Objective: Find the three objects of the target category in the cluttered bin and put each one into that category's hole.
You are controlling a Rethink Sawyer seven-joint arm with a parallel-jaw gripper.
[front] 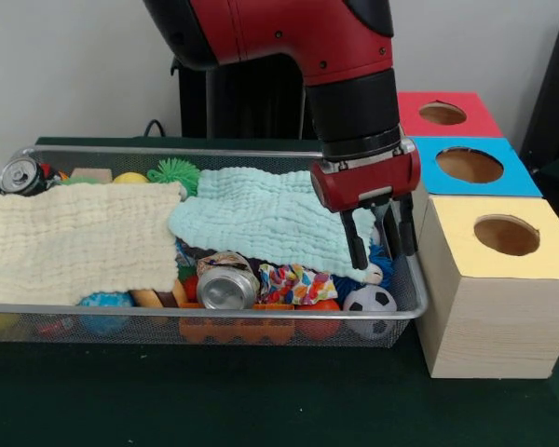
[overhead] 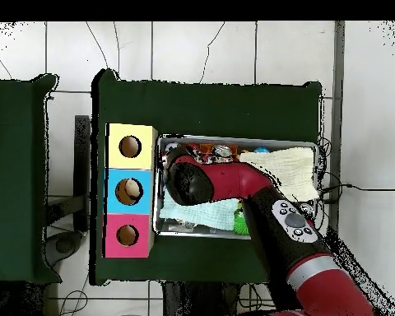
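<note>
Confetti wad (front: 296, 282) lay in the wire bin (front: 261, 321) just below-left of the end effector (front: 380, 239), beside a silver can (front: 225, 283). End effector hung fingers parted, empty, over the mint cloth's (front: 261, 216) edge. Yellow-topped box's hole (front: 506, 235) sat right of it.

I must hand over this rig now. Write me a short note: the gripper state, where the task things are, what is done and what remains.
Gripper: open, holding nothing, hanging over the right end of the wire bin in the front view, at the edge of the mint cloth.
Confetti wad: one shows, near the bin's front wall beside a silver can. Others may lie under the mint or the yellow cloth; not visible.
Yellow-topped box: right of the bin, its hole looks empty.
Done: no wad seen delivered.
Left: find and drop the wads into that hole.
</note>
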